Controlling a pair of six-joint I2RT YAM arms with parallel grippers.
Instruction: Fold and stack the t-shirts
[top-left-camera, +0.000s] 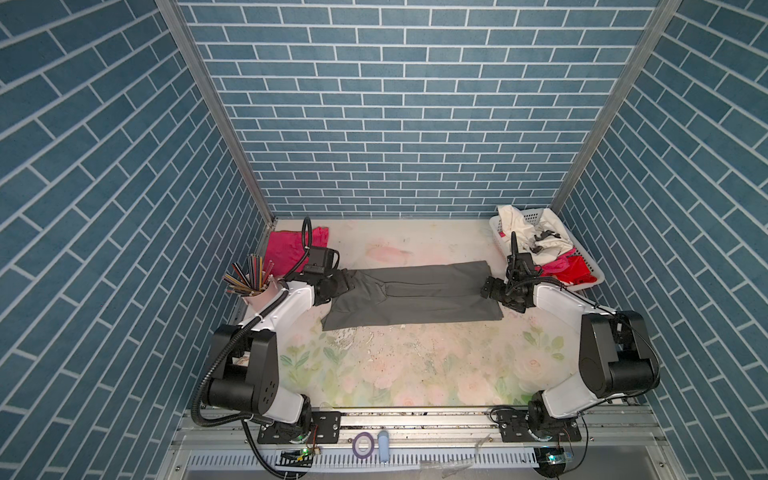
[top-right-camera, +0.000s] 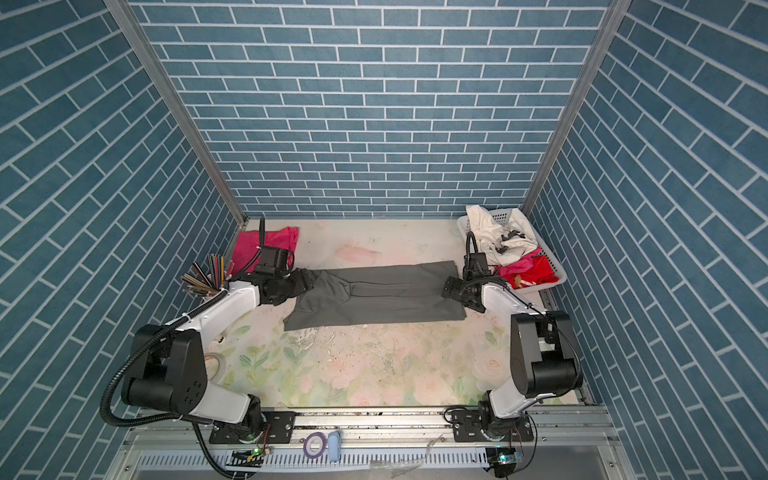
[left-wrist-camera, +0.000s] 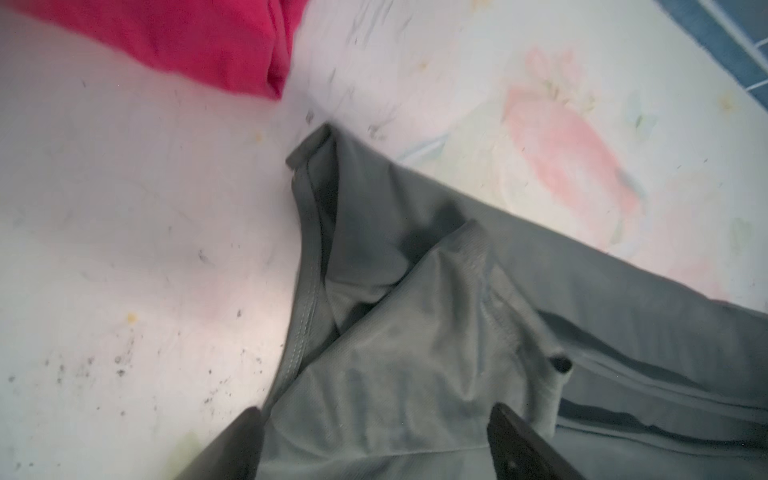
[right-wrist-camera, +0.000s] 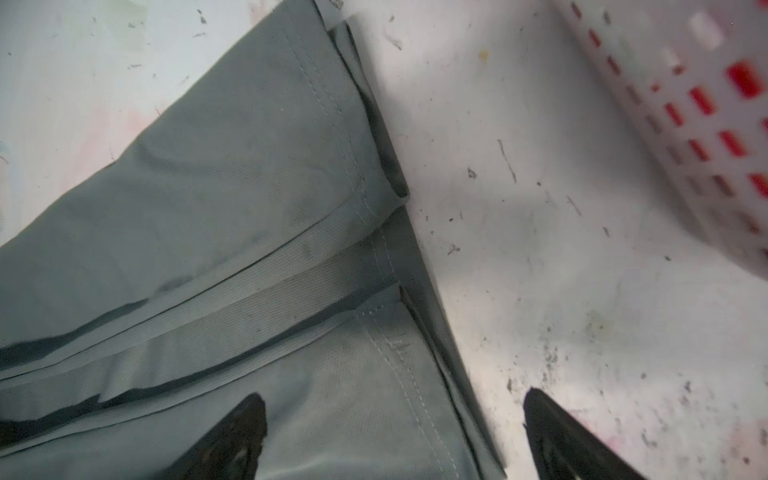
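Observation:
The dark grey t-shirt (top-left-camera: 415, 293) (top-right-camera: 382, 293) lies mid-table, folded lengthwise into a long strip. My left gripper (top-left-camera: 345, 286) (top-right-camera: 305, 282) is open over its collar end. In the left wrist view the collar cloth (left-wrist-camera: 395, 332) lies between the spread jaws of the left gripper (left-wrist-camera: 374, 415). My right gripper (top-left-camera: 487, 286) (top-right-camera: 448, 287) is open at the hem end. In the right wrist view the right gripper (right-wrist-camera: 392, 399) has one finger over the stitched hem (right-wrist-camera: 228, 187) and one over bare table. The hot pink t-shirt (top-left-camera: 286, 247) (top-right-camera: 249, 245) (left-wrist-camera: 187, 37) lies folded at the back left.
A white perforated basket (top-left-camera: 533, 216) (top-right-camera: 500, 217) (right-wrist-camera: 685, 145) holding white and red cloth stands at the back right, close behind my right gripper. A cup of coloured pencils (top-left-camera: 253, 282) (top-right-camera: 208, 278) sits beside the left arm. A tape roll (top-right-camera: 216, 361) lies near the left arm's base.

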